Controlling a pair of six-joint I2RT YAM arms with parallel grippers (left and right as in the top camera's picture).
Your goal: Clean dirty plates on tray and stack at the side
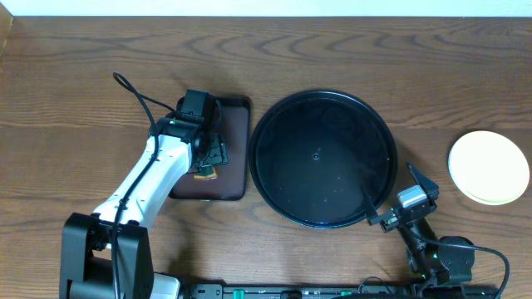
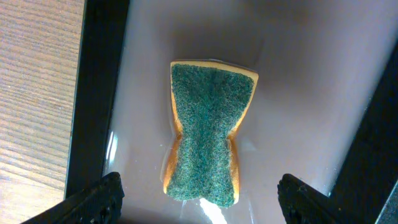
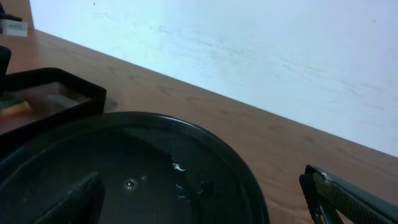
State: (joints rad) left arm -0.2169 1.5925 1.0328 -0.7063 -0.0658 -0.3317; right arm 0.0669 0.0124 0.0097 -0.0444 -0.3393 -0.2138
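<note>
The brown wood-grain tabletop (image 1: 75, 75) fills the overhead view. At its middle sits the large round glossy black tray (image 1: 320, 158), bare but for a few wet glints. Left of it, almost touching its rim, lies the smaller rectangular dark brown tray (image 1: 237, 149).

Only from above do I see the pale yellow round plate (image 1: 489, 168), set on the tabletop well right of the black tray. Whether other plates lie under it, I cannot tell.

Only the left wrist view clearly shows the green-topped yellow sponge (image 2: 208, 130), pinched at the waist and lying flat in the brown tray (image 2: 298, 74).

The left gripper (image 2: 199, 190) hangs over the sponge with its fingers spread wide, gripping nothing. The right gripper (image 3: 205, 202) hovers at the black tray's (image 3: 236, 162) near right rim, also spread wide and empty.
</note>
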